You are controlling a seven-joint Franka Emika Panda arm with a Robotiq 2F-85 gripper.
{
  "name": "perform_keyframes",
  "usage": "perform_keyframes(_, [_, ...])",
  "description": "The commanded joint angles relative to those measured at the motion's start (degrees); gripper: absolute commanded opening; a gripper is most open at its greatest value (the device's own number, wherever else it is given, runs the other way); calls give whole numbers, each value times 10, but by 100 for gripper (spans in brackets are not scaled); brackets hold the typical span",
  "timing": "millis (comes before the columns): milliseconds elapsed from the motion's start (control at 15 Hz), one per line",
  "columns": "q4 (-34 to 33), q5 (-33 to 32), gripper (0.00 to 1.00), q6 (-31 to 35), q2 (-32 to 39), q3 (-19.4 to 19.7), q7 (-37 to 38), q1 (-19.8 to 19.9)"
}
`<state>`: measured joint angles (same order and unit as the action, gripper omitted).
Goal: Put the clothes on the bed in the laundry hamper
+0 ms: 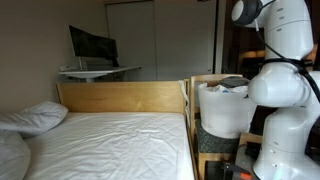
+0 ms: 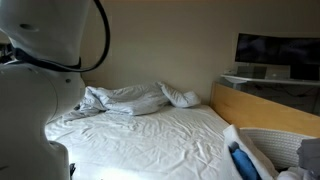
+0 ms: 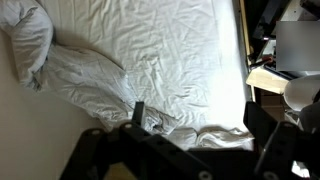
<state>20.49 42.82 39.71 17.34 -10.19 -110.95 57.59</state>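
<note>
Above the bed (image 3: 150,60), the tool (image 3: 190,140) is held with jaws apart and empty, and is best lowered squarely onto the crumpled clothes (image 2: 125,98) before closing.

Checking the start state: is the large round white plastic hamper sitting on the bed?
No, the large round white plastic hamper stands beside the bed, beyond its wooden side board.
</note>
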Motion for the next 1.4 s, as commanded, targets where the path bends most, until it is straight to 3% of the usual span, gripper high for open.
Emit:
perform_keyframes(0, [0, -40, 100, 1, -18, 20, -1, -76])
perform_keyframes(400, [-1, -158, 100, 3, -42, 47, -9, -238])
perform_keyframes(867, [-1, -301, 100, -98, -55, 64, -23, -426])
perform_keyframes(1200, [0, -392, 100, -189, -46, 58, -40, -529])
perform_keyframes(1333, [0, -413, 100, -223, -47, 57, -36, -547])
